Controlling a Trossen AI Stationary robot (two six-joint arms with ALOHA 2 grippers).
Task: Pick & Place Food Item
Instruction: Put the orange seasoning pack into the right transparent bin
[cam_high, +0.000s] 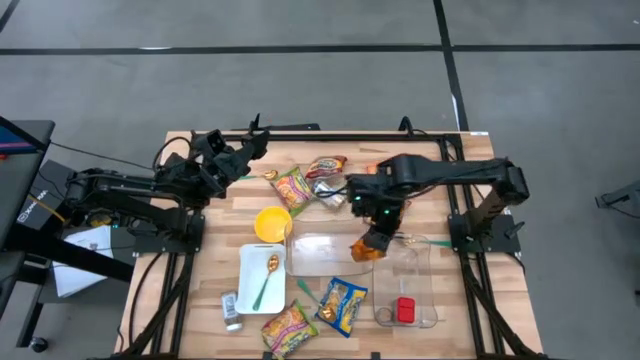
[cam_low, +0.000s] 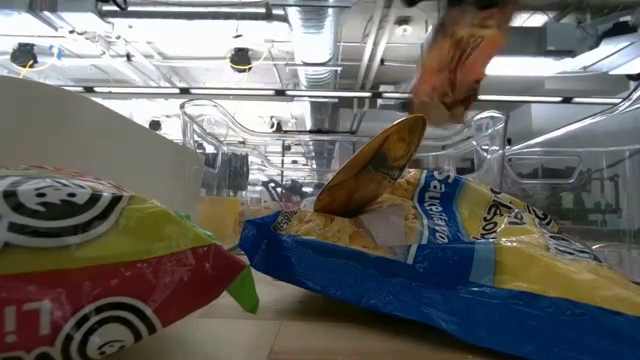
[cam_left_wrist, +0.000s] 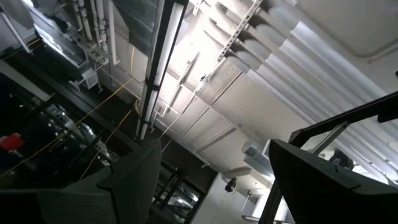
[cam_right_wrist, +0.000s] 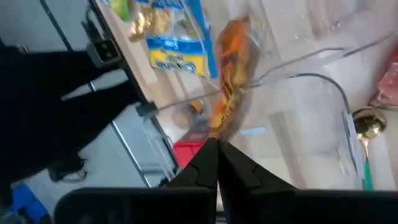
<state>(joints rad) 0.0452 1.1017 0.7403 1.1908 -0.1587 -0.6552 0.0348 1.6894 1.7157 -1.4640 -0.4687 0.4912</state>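
Seen from above, a wooden bench (cam_high: 200, 310) carries snack packets, clear plastic trays and dishes between two dark robot arms. The right end effector (cam_high: 372, 238) hangs near the centre of the bench, its fingers (cam_right_wrist: 208, 163) pressed together on the top edge of an orange snack packet (cam_high: 365, 251). The packet dangles directly beneath the end effector, lifted off the bench, over the boundary between two clear trays: a rectangular clear tray (cam_high: 320, 256) at its 9 o'clock and a second clear tray (cam_high: 428, 290) at its 4 o'clock, which holds a small red item (cam_high: 405, 310).

From bench height, the orange packet shows high up, above a blue and yellow chip bag (cam_low: 450, 250).

The left end effector (cam_high: 255, 143) waits at the bench's 11 o'clock corner, raised and tilted up toward the ceiling, its fingers (cam_left_wrist: 134, 180) spread apart and holding nothing.

A yellow bowl (cam_high: 272, 222) sits at 9 o'clock from the held packet.
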